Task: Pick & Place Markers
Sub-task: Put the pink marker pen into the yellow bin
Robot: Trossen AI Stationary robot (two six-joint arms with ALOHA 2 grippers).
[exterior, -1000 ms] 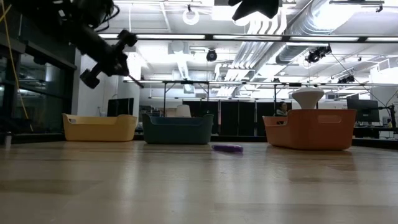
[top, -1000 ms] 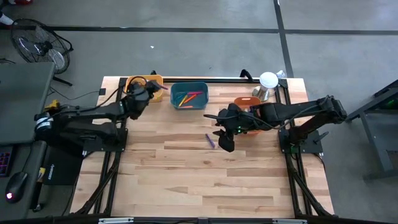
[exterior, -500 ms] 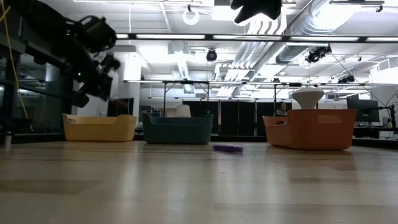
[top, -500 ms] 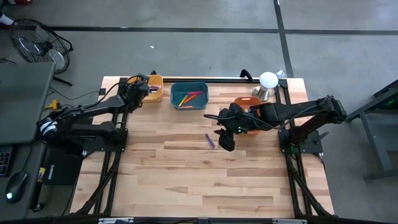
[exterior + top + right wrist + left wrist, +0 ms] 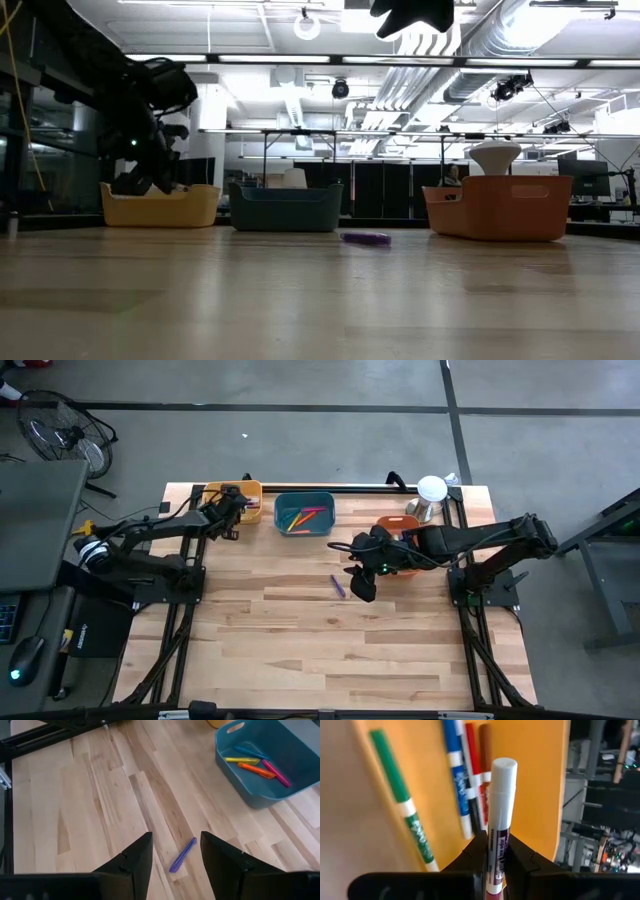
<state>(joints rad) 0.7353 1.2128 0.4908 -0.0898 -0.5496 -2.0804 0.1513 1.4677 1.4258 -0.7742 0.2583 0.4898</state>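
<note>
My left gripper (image 5: 230,512) (image 5: 150,180) hangs over the yellow bin (image 5: 250,488) (image 5: 190,205) at the far left, shut on a marker with a white body and dark purple label (image 5: 499,815). Green (image 5: 402,810), blue (image 5: 457,780), red and brown markers lie on the bin's floor. My right gripper (image 5: 362,590) (image 5: 175,845) stands open, high above a purple marker (image 5: 338,586) (image 5: 182,855) (image 5: 365,238) that lies flat on the table near its middle. My left gripper pinches the marker's lower body (image 5: 495,862) between its two fingers. The marker runs along the fingers and sticks out ahead of them, white rear end foremost. The fingers slant down over the yellow bin, and the marker is clear of the bin's floor.
A teal bin (image 5: 304,513) (image 5: 260,765) with yellow, orange, pink and blue markers stands at the far middle. An orange bin (image 5: 398,523) (image 5: 498,207) sits partly under my right arm. A white-topped object (image 5: 431,490) stands at the far right corner. Bare wood lies toward the near edge.
My left gripper has come down with the marker from high between the yellow and teal bins to just over the yellow bin, rolling its wrist on the way. The purple marker on the table has stayed where it was.
</note>
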